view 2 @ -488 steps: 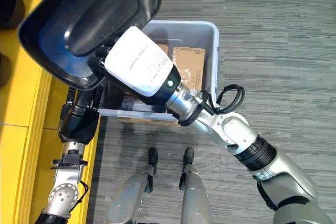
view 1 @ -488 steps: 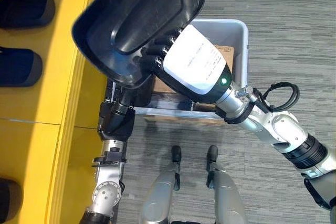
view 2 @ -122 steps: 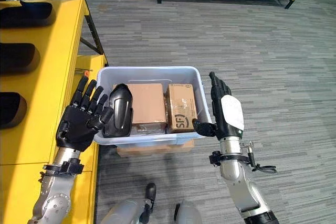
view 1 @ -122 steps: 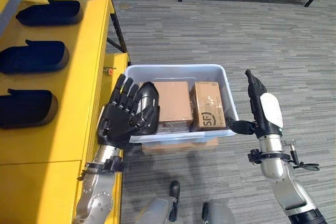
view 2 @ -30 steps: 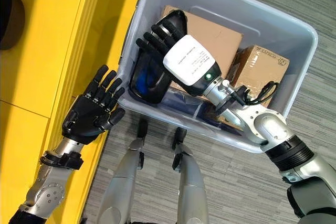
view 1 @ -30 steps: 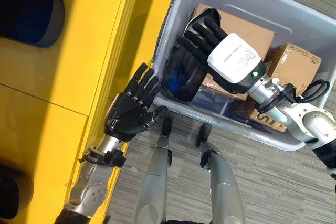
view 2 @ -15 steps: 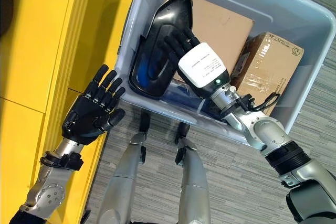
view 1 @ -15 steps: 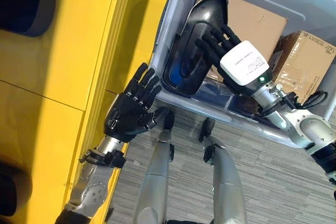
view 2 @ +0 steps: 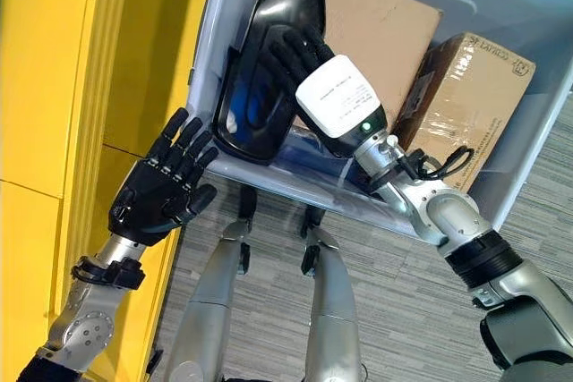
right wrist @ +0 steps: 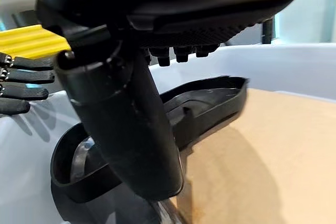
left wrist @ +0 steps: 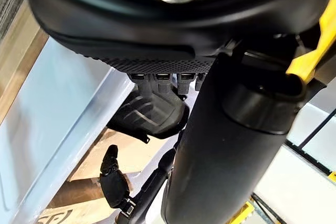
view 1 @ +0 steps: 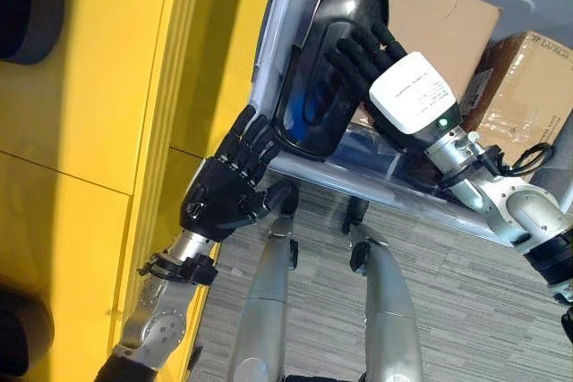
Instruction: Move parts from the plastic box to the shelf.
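holding nothing | right hand (view 2: 288, 60) | plastic box (view 2: 501, 15): black part, two cardboard boxes (view 2: 376, 24)

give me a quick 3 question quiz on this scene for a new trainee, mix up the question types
1. True or false: the right hand has its fingers on the black part over the plastic box.
2. Which hand is open beside the box with nothing in it?
A. left hand
B. right hand
C. neither
3. Fill in: besides the black part, the box holds two cardboard ____.

Key: 1 false; 2 A; 3 boxes
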`<state>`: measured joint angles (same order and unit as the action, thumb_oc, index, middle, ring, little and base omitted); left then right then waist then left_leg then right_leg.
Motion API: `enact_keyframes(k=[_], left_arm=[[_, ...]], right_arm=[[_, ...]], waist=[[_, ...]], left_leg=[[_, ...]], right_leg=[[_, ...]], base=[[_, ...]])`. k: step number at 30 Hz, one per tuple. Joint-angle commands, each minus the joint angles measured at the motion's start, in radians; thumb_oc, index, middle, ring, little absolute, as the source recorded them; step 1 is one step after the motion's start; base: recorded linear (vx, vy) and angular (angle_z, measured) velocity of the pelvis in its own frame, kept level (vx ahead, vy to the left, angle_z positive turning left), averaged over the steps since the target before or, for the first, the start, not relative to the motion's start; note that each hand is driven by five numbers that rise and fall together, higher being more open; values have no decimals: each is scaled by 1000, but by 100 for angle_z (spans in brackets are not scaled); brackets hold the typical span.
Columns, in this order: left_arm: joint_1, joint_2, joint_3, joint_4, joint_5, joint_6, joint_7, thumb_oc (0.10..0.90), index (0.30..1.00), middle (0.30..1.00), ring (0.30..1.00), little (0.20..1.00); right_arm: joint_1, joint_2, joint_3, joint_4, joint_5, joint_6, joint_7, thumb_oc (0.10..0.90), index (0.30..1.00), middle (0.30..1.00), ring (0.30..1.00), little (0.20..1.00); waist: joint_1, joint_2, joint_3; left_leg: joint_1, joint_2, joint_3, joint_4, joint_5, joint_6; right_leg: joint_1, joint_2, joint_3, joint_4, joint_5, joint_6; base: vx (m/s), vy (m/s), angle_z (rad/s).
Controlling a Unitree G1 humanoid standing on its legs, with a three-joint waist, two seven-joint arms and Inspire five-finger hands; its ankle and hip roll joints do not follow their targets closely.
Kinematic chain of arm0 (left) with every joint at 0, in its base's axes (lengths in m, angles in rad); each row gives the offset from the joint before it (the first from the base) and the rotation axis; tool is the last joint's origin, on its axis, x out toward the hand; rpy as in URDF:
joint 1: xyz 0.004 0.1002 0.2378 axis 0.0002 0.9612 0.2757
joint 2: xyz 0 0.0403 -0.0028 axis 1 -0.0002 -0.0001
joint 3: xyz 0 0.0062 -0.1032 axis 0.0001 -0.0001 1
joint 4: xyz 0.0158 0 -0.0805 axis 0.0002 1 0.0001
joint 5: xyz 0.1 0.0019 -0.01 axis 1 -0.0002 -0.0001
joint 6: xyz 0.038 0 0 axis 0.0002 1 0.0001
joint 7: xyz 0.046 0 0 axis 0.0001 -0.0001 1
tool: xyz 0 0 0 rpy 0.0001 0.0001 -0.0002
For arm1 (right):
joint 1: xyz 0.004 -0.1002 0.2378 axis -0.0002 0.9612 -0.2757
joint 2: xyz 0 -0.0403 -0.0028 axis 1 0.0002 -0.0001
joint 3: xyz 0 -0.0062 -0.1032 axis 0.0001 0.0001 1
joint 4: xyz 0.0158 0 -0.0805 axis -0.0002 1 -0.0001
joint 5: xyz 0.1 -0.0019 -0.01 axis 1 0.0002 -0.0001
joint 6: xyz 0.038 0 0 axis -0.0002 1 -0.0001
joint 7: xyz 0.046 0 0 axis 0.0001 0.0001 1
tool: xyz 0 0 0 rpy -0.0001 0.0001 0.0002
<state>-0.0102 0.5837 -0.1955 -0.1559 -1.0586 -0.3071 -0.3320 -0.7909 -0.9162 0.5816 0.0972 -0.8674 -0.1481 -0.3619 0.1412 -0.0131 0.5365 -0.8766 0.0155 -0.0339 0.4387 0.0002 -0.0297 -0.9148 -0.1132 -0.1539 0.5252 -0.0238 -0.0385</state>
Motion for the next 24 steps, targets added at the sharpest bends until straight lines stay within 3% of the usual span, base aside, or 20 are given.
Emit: enact_keyframes(k=[1, 6, 8, 9, 10, 13, 24], left_arm=[[17, -18, 0, -120, -36, -74, -38, 900, 1000, 1000, 1000, 1000], [23, -15, 0, -128, -44, -71, -42, 900, 1000, 1000, 1000, 1000], [37, -15, -5, -127, -48, -73, -48, 900, 1000, 1000, 1000, 1000], [28, -14, 1, -129, -48, -74, -51, 900, 1000, 1000, 1000, 1000], [41, -15, -5, -125, -50, -77, -58, 900, 1000, 1000, 1000, 1000], [45, -13, -5, -124, -51, -83, -61, 900, 1000, 1000, 1000, 1000], [53, -10, -9, -124, -45, -75, -71, 900, 1000, 1000, 1000, 1000]], right_arm=[[-119, -67, 24, -53, -72, -22, -98, 900, 1000, 1000, 1000, 1000], [-153, -70, 35, -71, -121, -1, -77, 900, 1000, 1000, 1000, 1000], [-151, -73, 47, -77, -115, 6, -61, 900, 1000, 1000, 1000, 1000], [-166, -77, 48, -79, -115, 9, -54, 900, 1000, 1000, 1000, 1000], [-167, -74, 61, -74, -109, 11, -29, 900, 1000, 1000, 1000, 1000], [-184, -72, 83, -59, -53, 33, 18, 900, 1000, 1000, 1000, 1000], [-195, -36, 65, 15, 5, 114, -23, 900, 1000, 1000, 1000, 1000]], waist=[[-18, 93, -17], [-10, 99, -17], [-11, 98, -17], [-7, 100, -17], [-7, 100, -17], [-1, 102, -17], [10, 111, -17]], left_leg=[[-11, 46, -37, -54, 36, 1], [-51, 42, -46, -28, 32, 2], [-31, 37, -49, -19, 4, -2], [-61, 41, -46, -23, 31, 4], [-43, 36, -51, -11, 4, -2], [-61, 35, -55, 2, 1, 0], [-117, 29, -70, 36, -3, 4]], right_leg=[[44, 17, 39, 105, -151, 34], [2, 15, 40, 136, -158, 32], [20, 13, 50, 149, -185, 38], [-8, 13, 40, 145, -162, 30], [10, 11, 51, 157, -188, 37], [-8, 6, 49, 179, -196, 35], [-66, 0, 46, 228, -209, 32]], base=[[4, -19, 4], [1, -5, 2], [32, -7, 0], [63, -15, 2], [14, -6, 6], [36, -18, 8], [9, -17, 3]])
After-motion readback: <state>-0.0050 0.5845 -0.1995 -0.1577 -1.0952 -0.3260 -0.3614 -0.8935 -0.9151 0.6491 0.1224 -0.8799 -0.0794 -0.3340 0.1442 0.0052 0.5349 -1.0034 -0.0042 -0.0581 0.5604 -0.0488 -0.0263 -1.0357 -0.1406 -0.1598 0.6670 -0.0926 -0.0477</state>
